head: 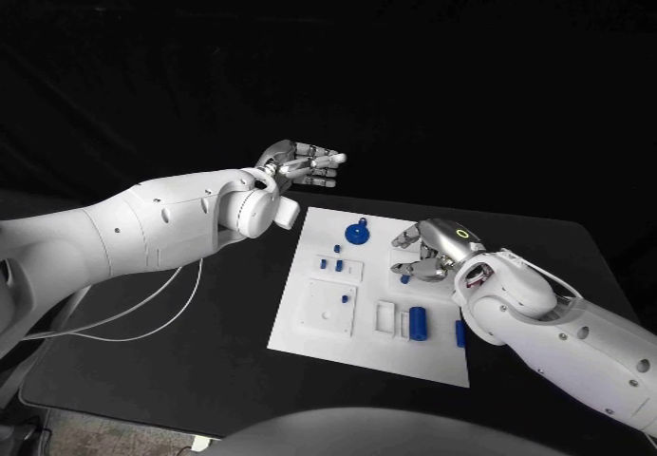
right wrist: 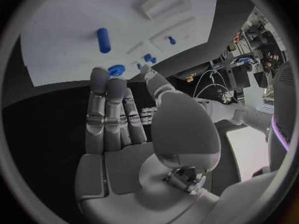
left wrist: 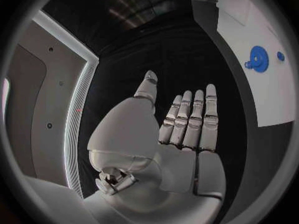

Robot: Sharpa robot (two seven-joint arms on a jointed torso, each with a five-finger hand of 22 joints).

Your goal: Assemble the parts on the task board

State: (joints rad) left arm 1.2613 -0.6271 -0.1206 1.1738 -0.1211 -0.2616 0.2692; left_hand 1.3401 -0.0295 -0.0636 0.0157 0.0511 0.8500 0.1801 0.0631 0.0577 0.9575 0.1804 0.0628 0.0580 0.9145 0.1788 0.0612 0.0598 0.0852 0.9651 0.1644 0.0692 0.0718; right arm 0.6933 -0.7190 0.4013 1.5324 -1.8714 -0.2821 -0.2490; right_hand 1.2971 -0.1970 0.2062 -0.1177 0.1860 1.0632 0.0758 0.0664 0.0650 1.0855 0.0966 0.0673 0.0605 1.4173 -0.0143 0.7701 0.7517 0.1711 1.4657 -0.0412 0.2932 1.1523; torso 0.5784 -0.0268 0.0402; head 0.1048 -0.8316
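The white task board (head: 309,328) lies mid-table. On it are a blue gear (head: 357,234), several small blue pegs (head: 337,251) and a blue cylinder (head: 418,323). My right hand (head: 430,253) hovers over the board's right side, fingers bent, holding nothing. A small blue part (head: 405,279) lies just past its fingertips (right wrist: 116,69); contact is unclear. My left hand (head: 304,163) is raised beyond the board's far left corner, flat and empty (left wrist: 181,129). The gear (left wrist: 258,58) and board (left wrist: 274,94) are off to its side.
Another blue piece (head: 460,332) lies by the board's right edge under my right forearm. A square recess block (head: 330,306) and small white slots (head: 386,316) stand on the board. White cables (head: 137,318) trail over the black table at the left.
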